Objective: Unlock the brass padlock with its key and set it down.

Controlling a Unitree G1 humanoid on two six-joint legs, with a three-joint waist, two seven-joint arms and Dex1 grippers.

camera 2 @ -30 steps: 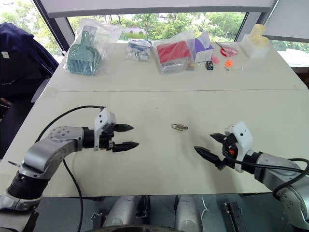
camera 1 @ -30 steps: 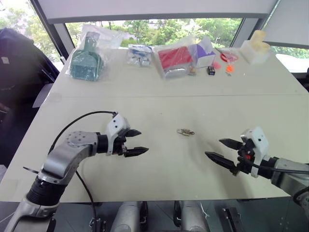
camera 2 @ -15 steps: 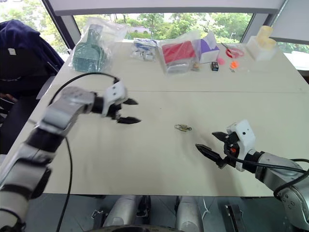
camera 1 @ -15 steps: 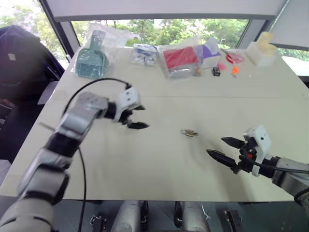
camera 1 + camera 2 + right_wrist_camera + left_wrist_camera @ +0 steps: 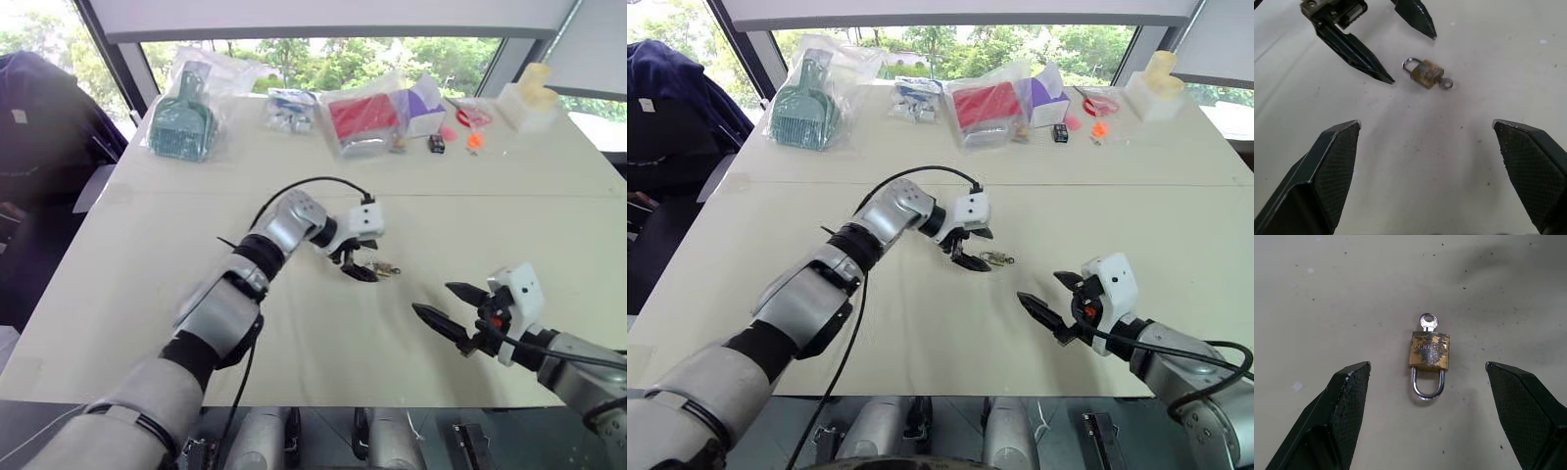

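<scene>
step: grab padlock | my left gripper point(image 5: 1427, 418) spread wide, straddling brass padlock point(image 5: 1429, 350), shackle-side | key point(image 5: 1428, 322) inserted far end | tip: pinch body flanks, avoid key | right gripper point(image 5: 1046, 302) splayed empty near padlock

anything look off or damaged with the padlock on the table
The brass padlock looks worn: its face is scuffed and blotched dark. Otherwise nothing stands out. It lies flat on the table, shackle closed, key in its base, between the open left gripper fingers, untouched.
</scene>
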